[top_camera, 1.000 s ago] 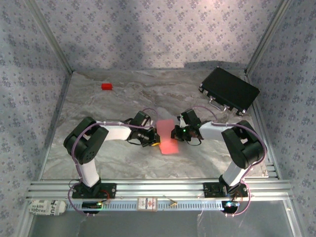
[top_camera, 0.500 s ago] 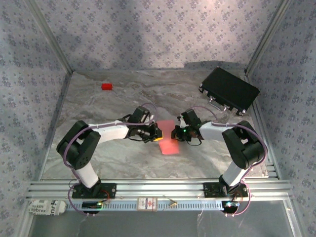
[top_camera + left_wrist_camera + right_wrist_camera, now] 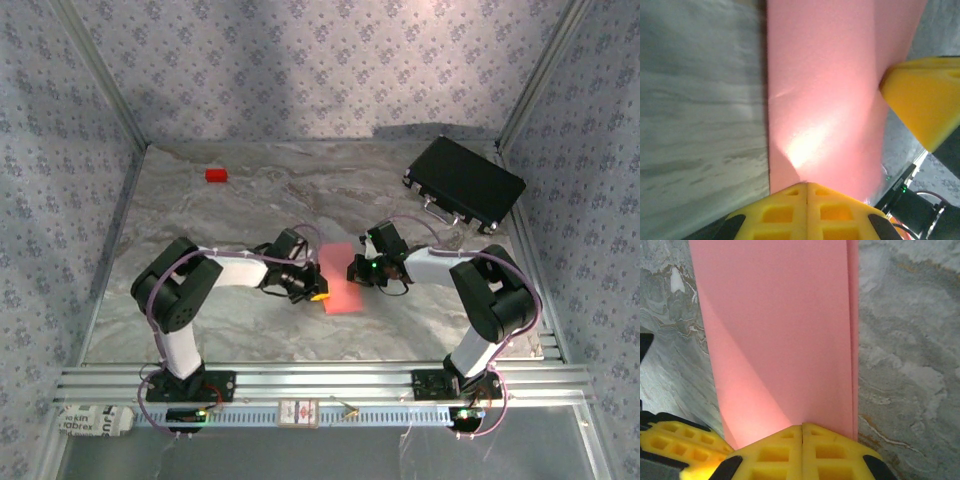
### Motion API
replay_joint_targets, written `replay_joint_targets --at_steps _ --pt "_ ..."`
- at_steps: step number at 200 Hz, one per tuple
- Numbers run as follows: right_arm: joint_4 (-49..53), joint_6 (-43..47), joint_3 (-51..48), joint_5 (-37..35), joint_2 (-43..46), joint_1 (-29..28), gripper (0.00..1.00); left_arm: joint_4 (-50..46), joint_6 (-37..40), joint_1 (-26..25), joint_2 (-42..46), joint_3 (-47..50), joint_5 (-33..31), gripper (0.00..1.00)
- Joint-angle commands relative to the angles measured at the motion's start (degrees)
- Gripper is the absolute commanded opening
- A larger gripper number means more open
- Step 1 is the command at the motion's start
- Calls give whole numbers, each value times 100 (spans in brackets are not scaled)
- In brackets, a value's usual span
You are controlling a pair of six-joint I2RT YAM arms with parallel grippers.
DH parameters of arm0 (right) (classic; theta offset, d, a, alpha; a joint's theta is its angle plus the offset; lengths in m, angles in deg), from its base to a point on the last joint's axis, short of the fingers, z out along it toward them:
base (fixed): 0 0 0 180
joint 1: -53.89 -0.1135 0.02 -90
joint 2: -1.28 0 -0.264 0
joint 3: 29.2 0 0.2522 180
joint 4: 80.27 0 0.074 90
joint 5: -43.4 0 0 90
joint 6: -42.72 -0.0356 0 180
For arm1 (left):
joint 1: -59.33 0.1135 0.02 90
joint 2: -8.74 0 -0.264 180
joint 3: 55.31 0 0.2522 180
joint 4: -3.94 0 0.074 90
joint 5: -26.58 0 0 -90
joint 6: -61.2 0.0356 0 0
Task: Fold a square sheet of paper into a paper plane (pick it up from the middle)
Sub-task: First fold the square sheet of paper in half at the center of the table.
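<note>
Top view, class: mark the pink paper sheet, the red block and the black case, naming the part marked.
pink paper sheet (image 3: 341, 283), top view, its bare middle.
red block (image 3: 216, 175), top view, its top face.
black case (image 3: 466, 182), top view, middle of its lid.

The left arm (image 3: 185, 300) at lower left and right arm (image 3: 493, 295) at lower right had bulky black joints, white forearm shells and thin purple cables (image 3: 230, 251) looping alongside, a green light (image 3: 372, 266) near the right wrist, and the left gripper (image 3: 806, 186) and right gripper (image 3: 803, 427) showed yellow fingers (image 3: 790, 437) with rectangular pockets.
</note>
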Motion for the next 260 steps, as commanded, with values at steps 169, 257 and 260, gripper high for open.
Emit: replay_joint_targets --at_steps 169,257,260 --pt "819 10 -289 -411 -59 29 0 17 -27 -364 290 314 -47 0" --pt "822 5 -372 -437 4 55 0 -427 304 -465 715 369 -321 0" --pt "822 2 -368 -437 8 56 0 -426 298 -472 742 339 -325 0"
